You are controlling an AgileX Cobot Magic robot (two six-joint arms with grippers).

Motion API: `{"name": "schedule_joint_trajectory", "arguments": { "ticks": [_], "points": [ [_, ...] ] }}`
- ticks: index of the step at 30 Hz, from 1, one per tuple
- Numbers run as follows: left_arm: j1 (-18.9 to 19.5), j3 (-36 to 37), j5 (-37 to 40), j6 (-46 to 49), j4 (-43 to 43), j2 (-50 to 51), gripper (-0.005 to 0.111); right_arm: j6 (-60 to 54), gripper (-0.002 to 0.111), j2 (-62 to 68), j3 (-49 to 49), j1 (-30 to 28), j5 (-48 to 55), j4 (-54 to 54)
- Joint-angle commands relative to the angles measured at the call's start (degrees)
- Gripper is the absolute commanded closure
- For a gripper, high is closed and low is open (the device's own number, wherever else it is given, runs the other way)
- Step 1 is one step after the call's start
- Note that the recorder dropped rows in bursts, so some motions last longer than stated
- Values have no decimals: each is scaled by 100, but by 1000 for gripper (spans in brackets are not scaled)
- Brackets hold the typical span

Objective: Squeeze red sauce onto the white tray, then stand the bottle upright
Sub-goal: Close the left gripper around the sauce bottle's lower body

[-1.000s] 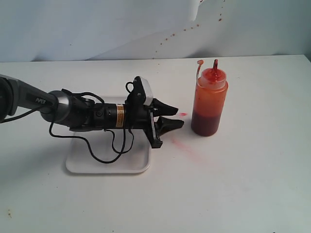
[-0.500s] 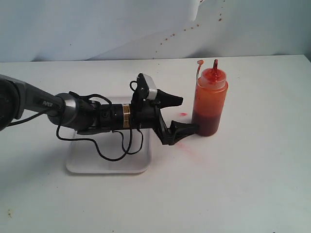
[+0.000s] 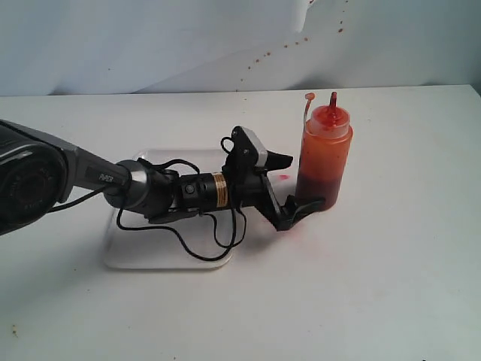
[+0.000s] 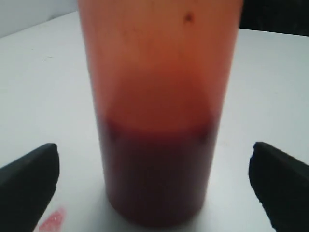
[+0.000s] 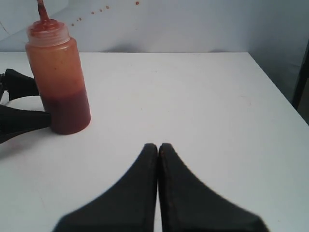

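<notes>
Left gripper [image 3: 306, 180], jaws spread wide, brackets the upright bottle [image 3: 328, 154] low down, centre-right of the frame.

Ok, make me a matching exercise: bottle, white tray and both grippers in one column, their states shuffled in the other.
Column 1
1. bottle
2. white tray
3. left gripper
4. right gripper

Column 2
A. shut, empty, apart from the bottle
B. flat on the table, beneath the left arm
C. open, one finger on each side of the bottle
D. upright on the table, red sauce in its lower part

Pairs: 1-D, 2-B, 3-C, 4-A
</notes>
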Motion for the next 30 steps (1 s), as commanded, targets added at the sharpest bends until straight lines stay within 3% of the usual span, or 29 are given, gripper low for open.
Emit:
{"name": "schedule_joint_trajectory", "arguments": {
  "ticks": [1,11,30],
  "points": [
    [-226,-317,561,18,-128,-2,3,-22,108,-17,19,-35,-7,-3],
    [-520,-865,944,-427,-116,377,3,-22,108,-17,19,-35,-7,-3],
    [-524,-1108,1155,-440,-307,502,3,-22,108,-17,19,-35,-7,-3]
  ]
}}
